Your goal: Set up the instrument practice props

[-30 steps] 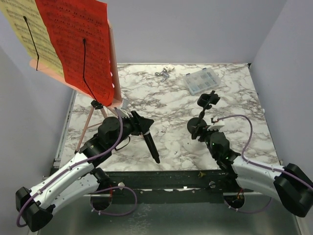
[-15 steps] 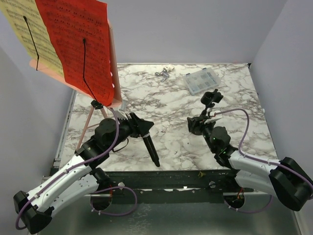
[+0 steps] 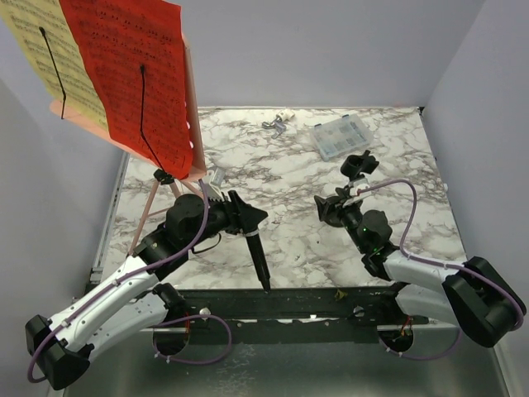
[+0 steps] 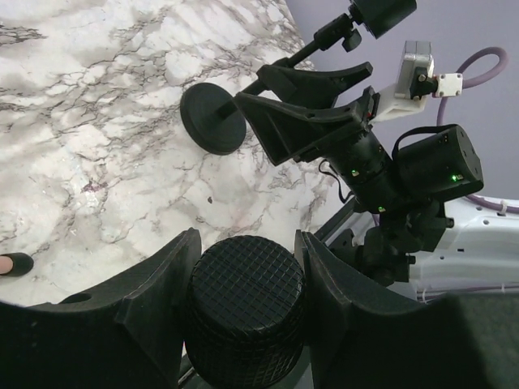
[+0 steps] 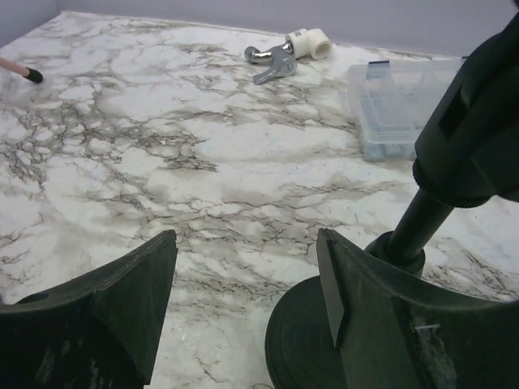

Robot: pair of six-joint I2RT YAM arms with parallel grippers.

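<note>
We see the left tool (image 3: 246, 217) closed firmly on the black microphone (image 4: 243, 312). Its two fingers press against either side of the mesh head. From above, the microphone slants away from that grip, with its slim end over the near edge of the table (image 3: 289, 182), a little left of the middle.

The right tool (image 5: 243, 251) is wide open and holds nothing. It sits low over the table, right of the middle. The short microphone stand (image 4: 212, 119) is upright there on its round base. In the right wrist view the base lies just behind one finger, with the stem rising beside it. We cannot tell whether that finger touches the base. The clip at the top of the stem is empty.

The pink music stand (image 3: 91, 124) is at the far left corner on thin tripod legs (image 3: 142, 217). It carries a red page (image 3: 124, 66) and a yellow page (image 3: 37, 50) side by side, each held by a thin black arm.

Toward the far edge a clear compartment box (image 3: 340, 136) lies right of the middle. A few small white and metal bits (image 3: 277, 124) lie to its left, apart from it.
</note>
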